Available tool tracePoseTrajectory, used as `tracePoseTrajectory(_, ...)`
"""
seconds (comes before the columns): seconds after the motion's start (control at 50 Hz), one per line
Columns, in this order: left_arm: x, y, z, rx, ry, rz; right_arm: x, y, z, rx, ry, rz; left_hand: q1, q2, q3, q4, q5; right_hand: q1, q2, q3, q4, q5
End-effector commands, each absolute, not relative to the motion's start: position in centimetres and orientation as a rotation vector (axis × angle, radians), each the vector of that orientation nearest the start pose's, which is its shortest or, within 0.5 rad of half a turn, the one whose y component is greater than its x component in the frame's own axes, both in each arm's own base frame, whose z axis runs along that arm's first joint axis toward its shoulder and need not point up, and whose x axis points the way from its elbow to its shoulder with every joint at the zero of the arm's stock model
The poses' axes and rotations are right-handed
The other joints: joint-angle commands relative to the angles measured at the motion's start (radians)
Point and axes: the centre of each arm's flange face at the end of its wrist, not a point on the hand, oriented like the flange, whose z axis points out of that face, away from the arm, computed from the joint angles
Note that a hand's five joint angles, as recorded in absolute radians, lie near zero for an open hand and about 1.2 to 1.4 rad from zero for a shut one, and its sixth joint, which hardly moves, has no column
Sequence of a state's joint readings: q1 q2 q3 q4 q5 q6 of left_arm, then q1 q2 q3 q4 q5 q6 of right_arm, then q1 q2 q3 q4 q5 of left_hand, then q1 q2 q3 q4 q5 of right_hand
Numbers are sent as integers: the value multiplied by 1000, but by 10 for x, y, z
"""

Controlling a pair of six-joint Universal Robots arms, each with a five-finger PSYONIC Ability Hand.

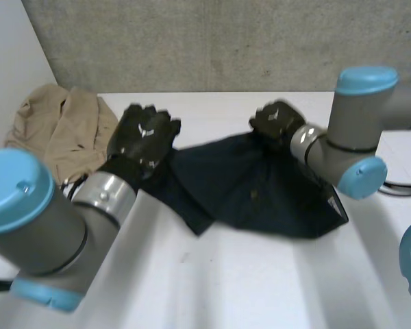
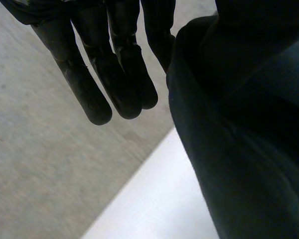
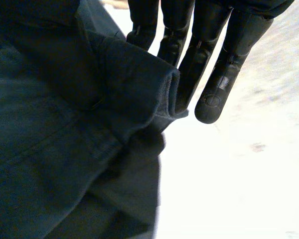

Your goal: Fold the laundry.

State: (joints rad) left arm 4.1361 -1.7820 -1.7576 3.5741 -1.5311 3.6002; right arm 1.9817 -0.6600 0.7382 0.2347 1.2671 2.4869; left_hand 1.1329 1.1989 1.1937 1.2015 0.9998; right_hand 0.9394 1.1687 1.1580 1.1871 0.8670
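Observation:
A dark navy garment (image 1: 260,192) is held up between my hands over the middle of the white table (image 1: 226,281). My left hand (image 1: 144,133) is at its left far edge. In the left wrist view the fingers (image 2: 117,74) are straight and the garment (image 2: 249,149) rises beside them on the thumb's side, pinched there. At the garment's far right edge is my right hand (image 1: 277,120). The right wrist view has a folded hem of the garment (image 3: 65,149) pressed against straight fingers (image 3: 214,74), while the cloth covers the thumb.
A beige garment (image 1: 61,127) lies crumpled at the table's back left corner, just left of my left hand. A grey concrete wall (image 1: 226,41) runs behind the table. Bare tabletop stretches in front of the dark garment.

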Motion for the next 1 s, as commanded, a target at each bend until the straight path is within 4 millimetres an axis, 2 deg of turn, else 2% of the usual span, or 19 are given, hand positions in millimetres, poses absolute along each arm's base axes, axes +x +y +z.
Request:
tracePoseTrajectory(0.02, -319, -294, 278, 985, 1606, -2515, 329, -383, 308, -1216, 1683, -2365, 263, 197, 203, 195, 222, 457, 228, 238, 209, 355)
tracePoseTrajectory(0.04, -316, -311, 303, 920, 1480, -2557, 328, -382, 338, -1121, 1571, -2475, 263, 197, 203, 195, 222, 457, 228, 238, 209, 355)
tracePoseTrajectory(0.08, -317, -320, 322, 876, 1374, -2594, 323, -380, 367, -1029, 1461, -2571, 263, 197, 203, 195, 222, 457, 228, 238, 209, 355)
tracePoseTrajectory(0.1, -318, -328, 349, 802, 1232, -2656, 319, -375, 393, -943, 1361, -2641, 263, 197, 203, 195, 222, 457, 228, 238, 209, 355)
tracePoseTrajectory(0.16, -316, -336, 380, 682, 1049, -2743, 312, -363, 424, -835, 1235, -2714, 263, 197, 203, 195, 222, 457, 228, 238, 209, 355)
tracePoseTrajectory(0.26, -315, -332, 396, 589, 902, -2815, 308, -352, 423, -830, 1220, -2714, 263, 197, 203, 195, 222, 457, 228, 238, 209, 355)
tracePoseTrajectory(0.36, -318, -324, 362, 668, 1020, -2796, 304, -345, 390, -888, 1320, -2641, 263, 197, 203, 195, 222, 457, 228, 238, 209, 355)
tracePoseTrajectory(0.42, -319, -313, 327, 754, 1157, -2741, 297, -341, 351, -939, 1451, -2545, 263, 197, 203, 195, 222, 457, 228, 238, 209, 355)
tracePoseTrajectory(0.44, -321, -303, 308, 808, 1229, -2710, 294, -341, 344, -947, 1477, -2525, 263, 197, 203, 195, 222, 457, 228, 238, 209, 355)
tracePoseTrajectory(0.56, -313, -258, 255, 979, 1445, -2590, 278, -316, 284, -1109, 1708, -2259, 263, 197, 203, 195, 222, 457, 228, 238, 209, 355)
tracePoseTrajectory(0.62, -308, -229, 227, 1094, 1564, -2501, 268, -292, 259, -1257, 1832, -2072, 263, 197, 203, 195, 222, 457, 228, 238, 209, 355)
tracePoseTrajectory(0.64, -309, -208, 213, 1176, 1626, -2458, 261, -280, 248, -1336, 1904, -1972, 261, 195, 200, 192, 219, 457, 228, 238, 209, 355)
tracePoseTrajectory(0.66, -309, -208, 213, 1177, 1627, -2457, 258, -274, 243, -1378, 1939, -1920, 261, 195, 200, 192, 219, 457, 228, 238, 209, 355)
tracePoseTrajectory(0.68, -311, -188, 203, 1263, 1686, -2411, 255, -268, 239, -1414, 1970, -1871, 258, 192, 197, 189, 216, 457, 228, 238, 209, 355)
tracePoseTrajectory(0.74, -304, -159, 188, 1396, 1830, -2254, 244, -248, 220, -1558, 2086, -1646, 258, 192, 197, 189, 216, 457, 228, 238, 209, 355)
tracePoseTrajectory(0.84, -288, -139, 175, 1470, 2013, -1991, 231, -215, 199, -1658, 2184, -1313, 255, 189, 194, 186, 214, 457, 228, 238, 209, 355)
tracePoseTrajectory(0.88, -285, -131, 171, 1514, 2058, -1912, 230, -210, 192, -1650, 2192, -1283, 185, 119, 124, 116, 143, 457, 228, 238, 209, 355)
tracePoseTrajectory(0.96, -283, -137, 170, 1454, 2106, -1932, 227, -211, 180, -1597, 2207, -1324, -573, -640, -634, -642, -615, 457, 228, 238, 209, 355)
tracePoseTrajectory(1.0, -280, -145, 170, 1389, 2135, -1942, 224, -218, 174, -1528, 2231, -1378, -611, -677, -672, -680, -652, 457, 228, 238, 209, 355)
